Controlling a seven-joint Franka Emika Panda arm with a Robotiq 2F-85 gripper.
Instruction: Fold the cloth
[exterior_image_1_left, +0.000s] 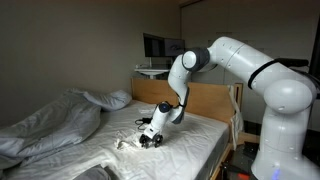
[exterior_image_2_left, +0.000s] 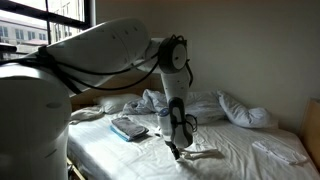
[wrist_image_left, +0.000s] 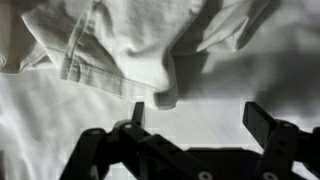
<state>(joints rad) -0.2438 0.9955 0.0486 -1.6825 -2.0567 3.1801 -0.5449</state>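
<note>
White cloth (wrist_image_left: 120, 40) is lying limp and light just ahead of the parted fingers (wrist_image_left: 262, 120).
Its hemmed corner (wrist_image_left: 160, 88), nearest them, is looking easiest to pinch.

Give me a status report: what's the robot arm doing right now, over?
Gripper open, hovering low, holding nothing. Cloth rumpled just ahead of it, not yet folded. Duvet heaped aside, apart from the gripper.

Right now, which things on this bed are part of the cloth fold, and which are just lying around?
In the job: cloth, its crumpled edge just ahead of the open gripper.
Lying about: duvet, pillow, flat bluish item.
</note>
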